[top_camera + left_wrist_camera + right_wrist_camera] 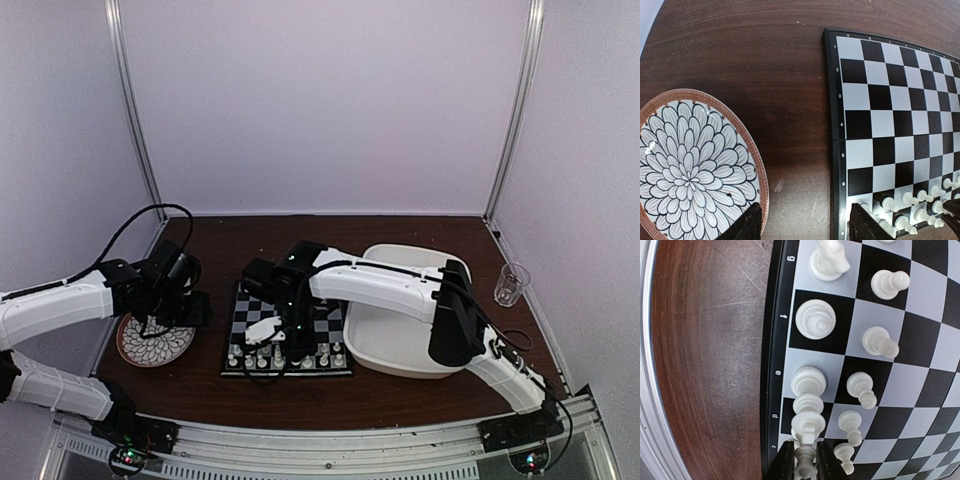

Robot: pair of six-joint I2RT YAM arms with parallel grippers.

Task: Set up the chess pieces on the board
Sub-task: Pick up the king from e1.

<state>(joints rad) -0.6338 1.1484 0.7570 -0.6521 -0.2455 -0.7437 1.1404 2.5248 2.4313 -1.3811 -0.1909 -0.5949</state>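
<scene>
The board (252, 305) lies at the table's middle, with white chess pieces (262, 358) standing in two rows along its near edge. In the right wrist view these white pieces (815, 320) fill the edge squares of the board (920, 340). My right gripper (805, 466) hangs over that near edge, shut on a white chess piece (804, 460) beside the tall back-row pieces. My left gripper (805, 227) is open over bare table between the plate and the board (890, 100), with nothing between its fingers (747, 226). No black pieces show.
A round flower-patterned plate (150, 345) lies left of the board, under the left arm. A white tray (400, 345) sits right of the board. A clear glass (511, 284) stands at the far right. White walls close in the back and sides.
</scene>
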